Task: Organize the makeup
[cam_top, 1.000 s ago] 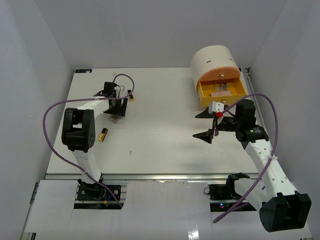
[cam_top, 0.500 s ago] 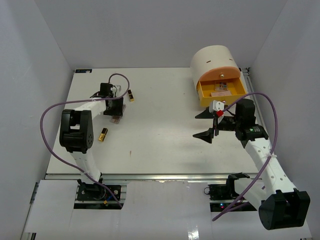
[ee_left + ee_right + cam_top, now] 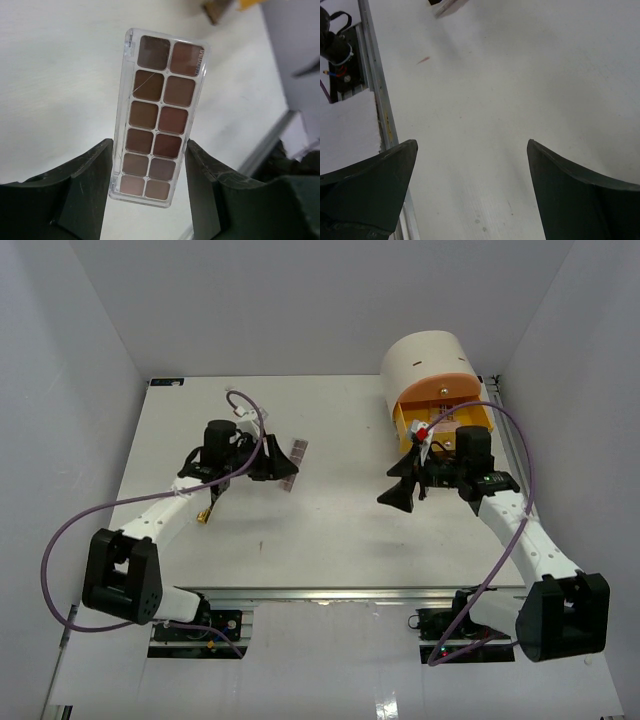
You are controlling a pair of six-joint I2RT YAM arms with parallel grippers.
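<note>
My left gripper point(image 3: 275, 466) is shut on a clear brown palette point(image 3: 292, 460) and holds it above the table left of centre. In the left wrist view the palette point(image 3: 160, 125) stands lengthwise between my fingers point(image 3: 90, 175), gripped by its long edges near the lower end. A black-and-gold lipstick tube point(image 3: 206, 513) lies on the table partly under my left arm. My right gripper point(image 3: 405, 480) is open and empty over bare table in front of the drawer unit; in the right wrist view the right gripper point(image 3: 472, 150) has its jaws wide apart. Sponges are out of view; other palettes are in the open drawer.
The round cream drawer unit point(image 3: 430, 362) stands at the back right with its orange drawer point(image 3: 470, 420) pulled open, small items inside. Grey walls close in the table on three sides. A metal rail point(image 3: 300, 592) runs along the near edge.
My left arm has swung right from the back left and now holds the brown palette raised off the table. My right gripper has shifted only slightly.
</note>
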